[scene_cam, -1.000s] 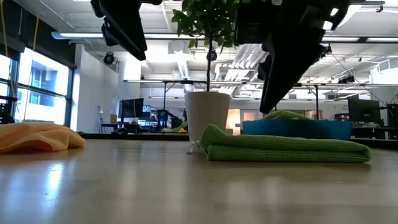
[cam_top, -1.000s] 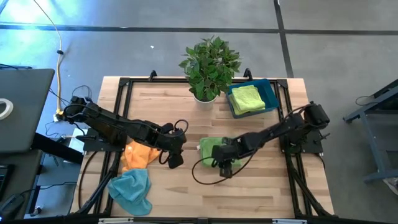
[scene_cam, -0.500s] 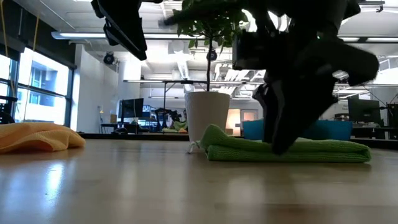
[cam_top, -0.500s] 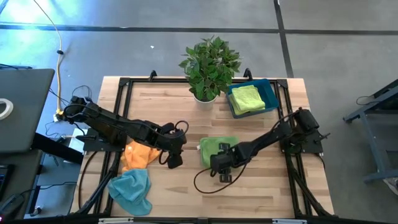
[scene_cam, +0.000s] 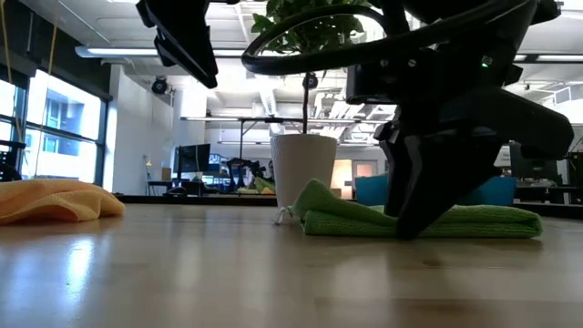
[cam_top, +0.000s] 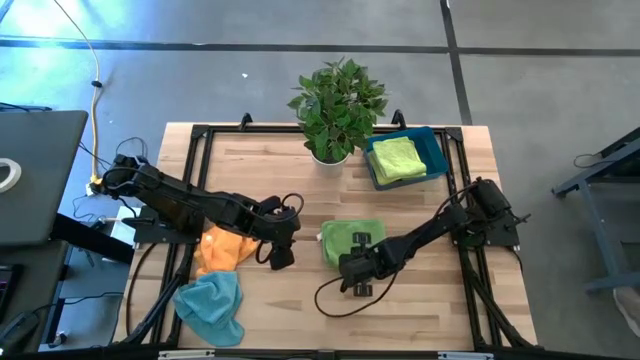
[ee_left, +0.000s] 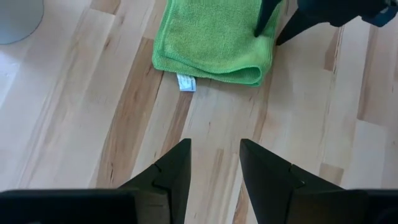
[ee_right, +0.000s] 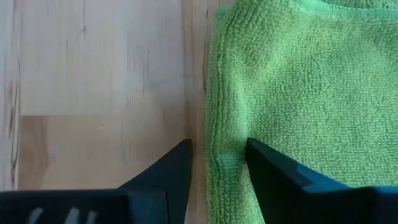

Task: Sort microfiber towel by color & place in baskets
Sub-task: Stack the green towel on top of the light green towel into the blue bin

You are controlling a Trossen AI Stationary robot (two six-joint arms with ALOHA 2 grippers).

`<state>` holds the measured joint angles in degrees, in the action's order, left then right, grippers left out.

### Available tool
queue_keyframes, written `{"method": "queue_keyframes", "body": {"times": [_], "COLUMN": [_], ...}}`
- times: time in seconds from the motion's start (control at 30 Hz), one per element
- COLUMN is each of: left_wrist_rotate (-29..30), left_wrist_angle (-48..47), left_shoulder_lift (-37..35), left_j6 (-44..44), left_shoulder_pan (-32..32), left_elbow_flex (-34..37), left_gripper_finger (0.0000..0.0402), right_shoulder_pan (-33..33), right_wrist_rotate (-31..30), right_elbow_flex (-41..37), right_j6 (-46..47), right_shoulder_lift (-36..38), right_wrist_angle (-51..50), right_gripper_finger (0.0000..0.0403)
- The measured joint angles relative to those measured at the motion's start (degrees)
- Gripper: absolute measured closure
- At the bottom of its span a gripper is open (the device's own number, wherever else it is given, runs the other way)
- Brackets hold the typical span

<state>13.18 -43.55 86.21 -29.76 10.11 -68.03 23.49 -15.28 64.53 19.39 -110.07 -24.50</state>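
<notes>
A pale wooden table (cam_top: 420,300) with a black frame carries everything. At its centre lies a folded green towel (cam_top: 352,240). An orange towel (cam_top: 222,248) sits at nine o'clock, a blue towel (cam_top: 210,305) at seven. A potted plant (cam_top: 336,105) stands at twelve, the teal basket (cam_top: 437,152) at one.

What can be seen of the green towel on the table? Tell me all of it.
The green towel is a folded microfiber cloth with a nubbly weave and stitched edges, and a small white tag at one corner. It lies flat on the wooden table, near its middle. The right gripper, open, straddles the towel's edge, one finger pressing on the cloth.
</notes>
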Motion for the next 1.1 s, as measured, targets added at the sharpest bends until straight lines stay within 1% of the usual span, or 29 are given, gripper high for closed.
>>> {"method": "queue_keyframes", "body": {"times": [0.13, 0.37, 0.4, 0.57, 0.73, 0.93, 1.1], "left_wrist_rotate": [0.1, 0.1, 0.1, 0.1, 0.1, 0.1, 0.1], "left_wrist_angle": [0.1, 0.1, 0.1, 0.1, 0.1, 0.1, 0.1], "left_shoulder_lift": [0.0, 0.0, 0.0, 0.0, 0.0, 0.0, 0.0], "left_j6": [0.0, -0.3, -0.6, -1.1, -1.1, -1.1, -1.0], "left_shoulder_pan": [0.0, 0.0, 0.0, 0.0, 0.0, 0.0, 0.0], "left_elbow_flex": [0.0, 0.0, 0.0, 0.0, 0.0, 0.0, 0.0], "left_gripper_finger": [0.0275, 0.0275, 0.0275, 0.0275, 0.0275, 0.0275, 0.0275], "right_shoulder_pan": [0.0, -0.2, -0.2, -0.3, -1.6, -3.6, -5.6], "right_wrist_rotate": [-0.4, -1.8, -2.2, -1.9, 1.7, 1.8, 1.3], "right_elbow_flex": [0.0, -0.1, -0.1, -0.1, -0.4, -0.4, -0.3], "right_j6": [0.0, 2.4, 2.8, 4.8, 6.4, 6.8, 7.7], "right_shoulder_lift": [-0.1, -0.2, -0.2, 0.2, 3.4, 9.9, 17.8], "right_wrist_angle": [0.2, -0.6, -0.8, -2.8, -7.1, -13.0, -20.9], "right_gripper_finger": [0.0288, 0.0387, 0.0394, 0.0395, 0.0400, 0.0402, 0.0402]}}
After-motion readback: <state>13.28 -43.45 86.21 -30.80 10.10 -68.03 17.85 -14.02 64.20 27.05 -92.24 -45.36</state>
